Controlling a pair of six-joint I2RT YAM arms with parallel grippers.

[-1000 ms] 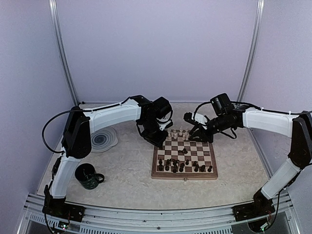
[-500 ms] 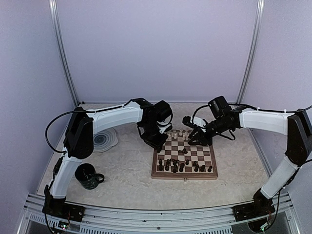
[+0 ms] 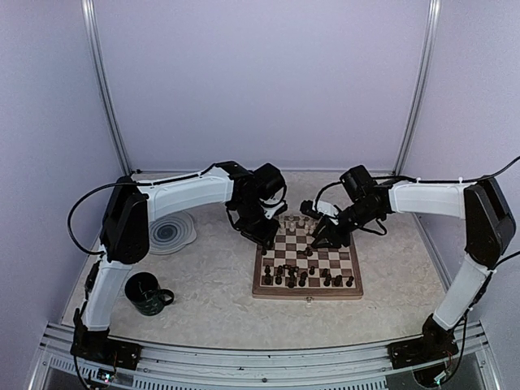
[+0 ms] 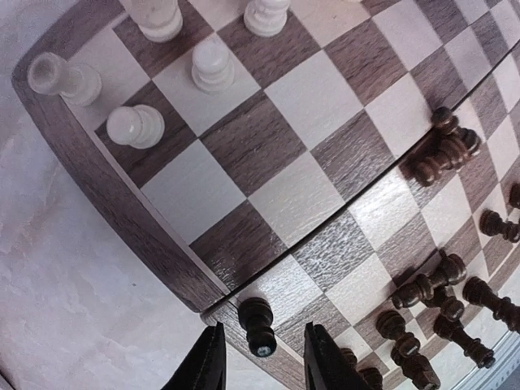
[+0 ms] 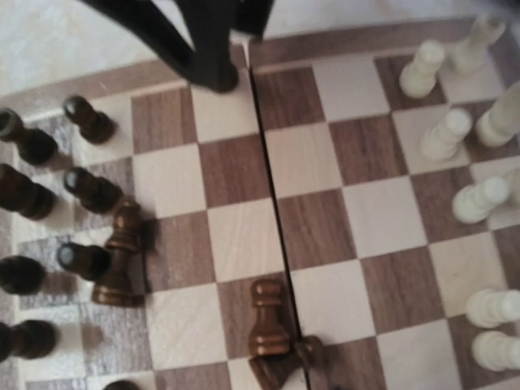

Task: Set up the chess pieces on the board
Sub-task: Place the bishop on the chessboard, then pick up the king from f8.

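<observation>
Top view: the board (image 3: 307, 293) lies mid-worktop (image 3: 211, 280), with dark pieces (image 3: 291, 278) bunched near and pale pieces (image 3: 301, 221) far. My left hand (image 3: 264, 233) hangs at its left edge. My right hand (image 3: 321, 237) has swung inward since a second ago.

Left wrist: fingers (image 4: 207, 366) are spread around a standing dark pawn (image 4: 257, 323), so I judge this the placing step. Next I'd lift clear without clipping it.

Right wrist: another pawn (image 5: 268, 321) stands below. Whether that hand is spread, I cannot tell.

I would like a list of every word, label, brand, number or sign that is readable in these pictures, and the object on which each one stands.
There are none to read. The chessboard has no letters or numbers on its rim or squares. The dark mug and the swirl-patterned plate show no print in the top view.
</observation>
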